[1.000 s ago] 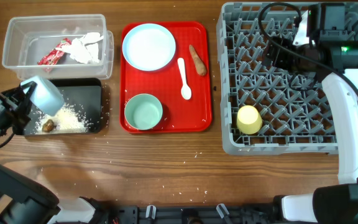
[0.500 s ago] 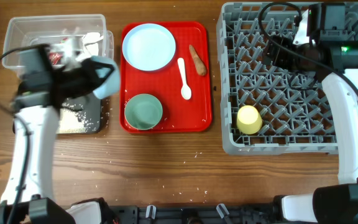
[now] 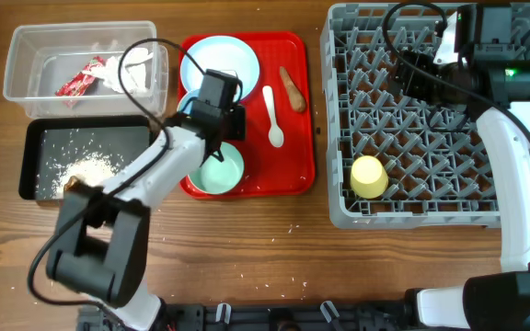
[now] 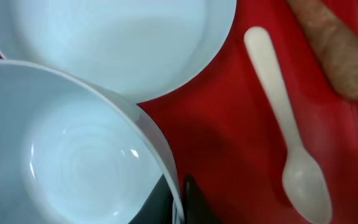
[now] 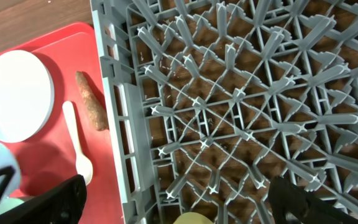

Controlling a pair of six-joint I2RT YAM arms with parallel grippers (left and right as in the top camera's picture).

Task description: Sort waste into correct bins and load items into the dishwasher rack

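I am clamping my left gripper (image 4: 179,202) on the pale blue bowl (image 4: 73,155), pinching its rim with one finger on each side of the wall. The bowl is hanging over the red tray (image 4: 229,143), its edge overlapping the pale blue plate (image 4: 117,37) in the wrist view, and it looks empty.

I am judging it stiff, light and glossy. That makes it slippery in a thin rim pinch and apt to swing about the fingers, so a deep bite on the rim seems the sound hold. The white spoon (image 4: 284,118) and the brown carrot-like stick (image 4: 334,50) are lying on the tray beside it.

My right gripper (image 5: 176,202) is hovering over the dishwasher rack (image 5: 241,93) with its fingers spread wide and nothing between them. The yellow cup (image 3: 368,176) is sitting in the rack's near corner.

From overhead my own arm is covering nearly all of the held bowl and part of the pale green bowl (image 3: 219,173). I cannot tell how far the held bowl is hanging above the tray.
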